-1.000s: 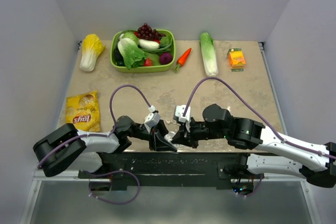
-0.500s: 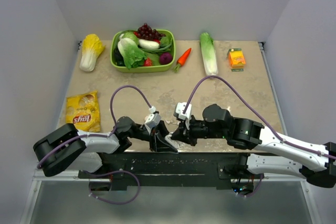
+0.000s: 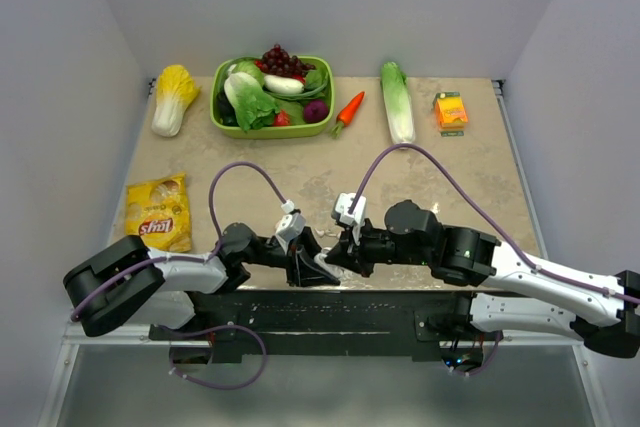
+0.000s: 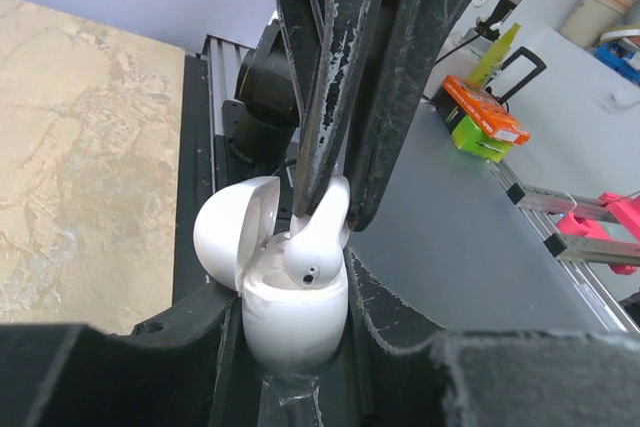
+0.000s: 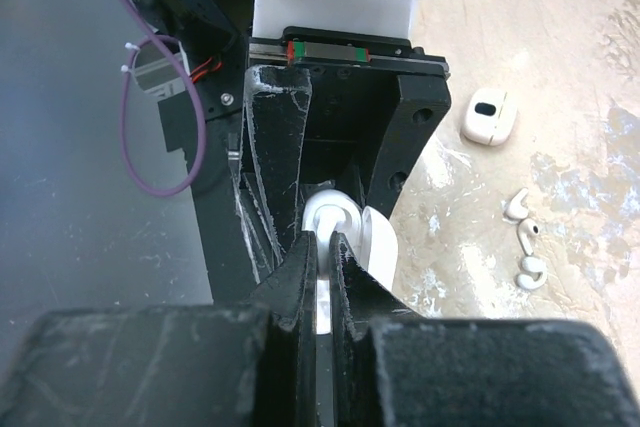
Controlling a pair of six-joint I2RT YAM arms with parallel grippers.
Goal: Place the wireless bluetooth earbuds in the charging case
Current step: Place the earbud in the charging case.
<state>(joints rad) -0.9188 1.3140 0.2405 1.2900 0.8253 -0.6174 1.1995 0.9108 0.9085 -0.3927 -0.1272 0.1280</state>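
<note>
The white charging case (image 4: pixel 290 312) stands with its lid (image 4: pixel 232 242) swung open, and my left gripper (image 4: pixel 297 347) is shut on its body. My right gripper (image 4: pixel 335 197) comes down from above, shut on the stem of one of the white earbuds (image 4: pixel 312 247), whose head rests in the case's mouth. The right wrist view shows the same earbud (image 5: pixel 326 222) pinched between the shut right gripper (image 5: pixel 320 252), with the lid (image 5: pixel 380 247) beside it. From above, both grippers (image 3: pixel 305 267) (image 3: pixel 330 259) meet at the table's near edge.
Small white pieces (image 5: pixel 528 239) and a white capsule with a dark slot (image 5: pixel 488 117) lie on the table nearby. Farther off are a chip bag (image 3: pixel 158 212), a yellow cabbage (image 3: pixel 175 97), a green basket (image 3: pixel 222 125) of vegetables, a carrot (image 3: pixel 348 112), a lettuce (image 3: pixel 397 102) and an orange box (image 3: pixel 451 110).
The right gripper has edged slightly toward the back of the table with the earbud toward the case. The left arm holds still.
</note>
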